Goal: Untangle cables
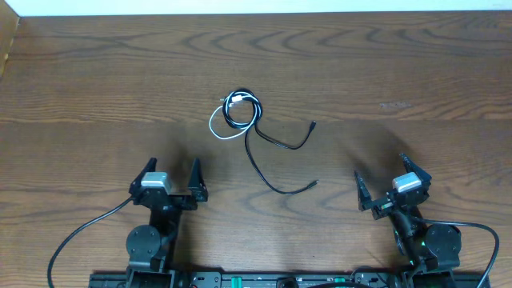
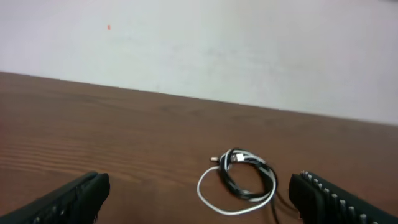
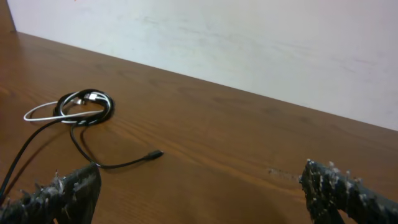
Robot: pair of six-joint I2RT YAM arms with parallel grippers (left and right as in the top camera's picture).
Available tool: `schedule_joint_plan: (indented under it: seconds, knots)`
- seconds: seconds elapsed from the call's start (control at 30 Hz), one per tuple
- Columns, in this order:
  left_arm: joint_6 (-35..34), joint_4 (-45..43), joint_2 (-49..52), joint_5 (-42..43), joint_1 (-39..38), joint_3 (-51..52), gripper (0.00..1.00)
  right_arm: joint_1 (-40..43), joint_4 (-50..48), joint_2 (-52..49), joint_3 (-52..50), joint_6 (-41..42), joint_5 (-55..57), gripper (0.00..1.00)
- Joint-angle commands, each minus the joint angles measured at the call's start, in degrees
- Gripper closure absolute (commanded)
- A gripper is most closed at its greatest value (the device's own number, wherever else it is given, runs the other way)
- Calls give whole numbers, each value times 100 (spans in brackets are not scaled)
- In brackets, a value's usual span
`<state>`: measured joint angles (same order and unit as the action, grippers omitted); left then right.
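Nearest to us, we are holding the left gripper (image 1: 173, 162) and the right gripper (image 1: 379, 165) well above the near side of the table (image 1: 96, 80). Both have their jaws standing wide apart and are clamping nothing, and their black fingers (image 3: 339, 190) are showing rough, toothed inner faces. The table is showing dark brown wood with a flowing grain and a dull sheen. Between the grippers and a little farther out, the cables (image 1: 230, 117) are lying flat on the wood, touching neither gripper. We are seeing two thin, glossy black cables (image 2: 230, 179) trailing toward us from the bundle. One is running down and curving right, and its small plug is pointing right. The other is bending right farther out, with its plug pointing right and away. Farther still, both are winding into a small round coil. The white cable (image 2: 199, 188) is threading through that coil as a thin oval loop bulging left, with a pale plug lying at the coil's far edge. The bundle's long axis is slanting from the coil at far left to the tail ends at near right. Beyond it, bare wood is stretching to a plain pale wall (image 2: 199, 50).
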<state>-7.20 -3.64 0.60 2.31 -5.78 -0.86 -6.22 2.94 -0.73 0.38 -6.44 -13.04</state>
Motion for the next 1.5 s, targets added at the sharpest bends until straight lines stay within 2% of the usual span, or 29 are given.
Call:
schedule_joint_plan:
  seconds: [0.0, 0.37, 0.73, 1.47]
  knots:
    - [-409, -28, -37, -170, 2, -348, 2, 15, 31, -4, -7, 61, 68, 1]
    - [-396, 1163, 184, -170, 2, -1670, 2, 15, 31, -4, -7, 61, 68, 1]
    - [-299, 916, 870, -168, 2, -1751, 2, 15, 31, -4, -7, 61, 66, 1]
    - [-295, 874, 907, -173, 2, -1749, 2, 15, 31, -4, -7, 61, 68, 1]
